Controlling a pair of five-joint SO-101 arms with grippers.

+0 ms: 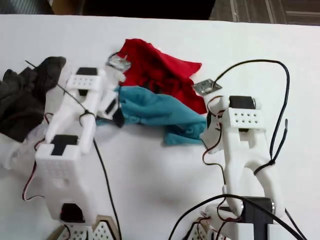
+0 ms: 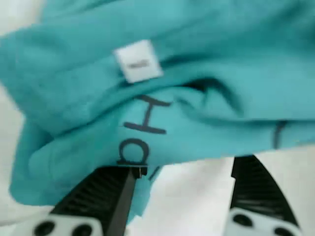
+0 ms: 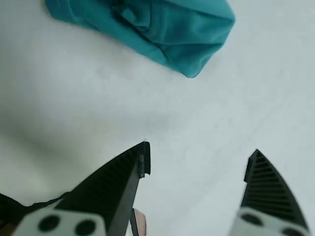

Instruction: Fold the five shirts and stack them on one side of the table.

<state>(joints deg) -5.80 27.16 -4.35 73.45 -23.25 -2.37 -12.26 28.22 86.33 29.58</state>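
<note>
A teal shirt (image 1: 155, 110) lies crumpled mid-table, overlapping the near edge of a red shirt (image 1: 155, 70) behind it. My left gripper (image 1: 114, 111) is at the teal shirt's left end. In the left wrist view the left gripper (image 2: 189, 169) is open, with the teal shirt (image 2: 162, 88) and its white label just ahead and a fold draped over one fingertip (image 2: 130, 179). My right gripper (image 3: 197, 157) is open over bare table, a little short of the teal shirt's right end (image 3: 187, 39). From above, the right gripper (image 1: 210, 125) sits beside that end.
A dark grey shirt (image 1: 25, 100) is bunched at the table's left edge, with a pale crumpled cloth (image 1: 12, 150) below it by the left arm's base. Black cables (image 1: 280, 100) loop around the right arm. Bare white table (image 1: 160, 175) lies between the arms.
</note>
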